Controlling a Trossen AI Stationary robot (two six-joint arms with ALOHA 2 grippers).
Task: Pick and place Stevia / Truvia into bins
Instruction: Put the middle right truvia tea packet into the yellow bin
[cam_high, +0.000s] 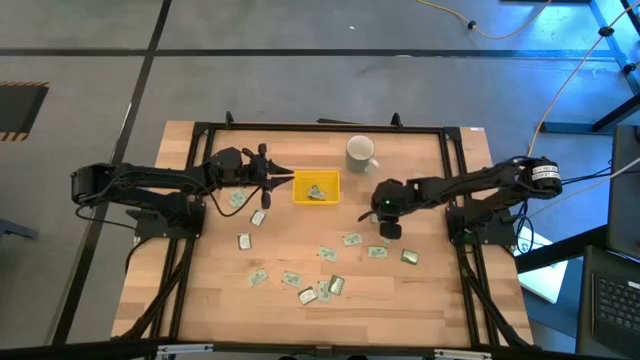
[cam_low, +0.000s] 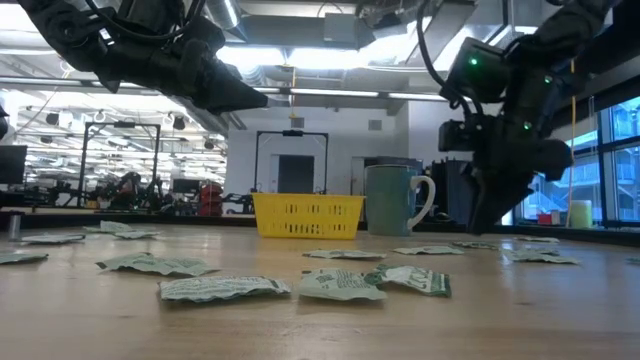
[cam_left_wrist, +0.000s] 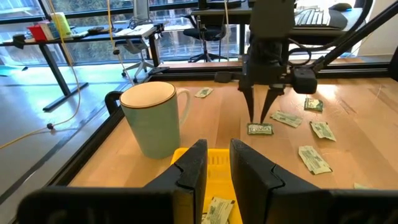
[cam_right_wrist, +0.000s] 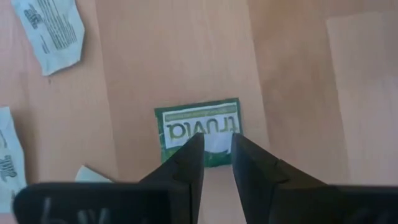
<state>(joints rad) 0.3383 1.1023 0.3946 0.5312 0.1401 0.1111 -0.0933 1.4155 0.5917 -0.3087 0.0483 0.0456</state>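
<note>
- Right gripper (cam_right_wrist: 211, 152) poised point-down over one Truvia sachet (cam_right_wrist: 199, 127) flat on the table (cam_high: 420, 290), fingers a narrow gap apart, nothing between them.
- Left gripper (cam_left_wrist: 216, 168) above the yellow tray (cam_high: 316, 187) (beside the mug (cam_high: 360, 152)), slightly parted, empty.
- Whether the fingertips touch the sachet: impossible to tell.
- Other sachets (cam_high: 330, 285) scattered mid-table.

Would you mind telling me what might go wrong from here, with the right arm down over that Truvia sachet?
1. The right gripper stands open over a flat sachet lying on the table; its fingers may slide off the sachet or press into the wood.
2. The mug stands beside the tray; a carry towards the tray might clip it.
3. The left gripper hovers over the tray, so the arms could meet there.
</note>
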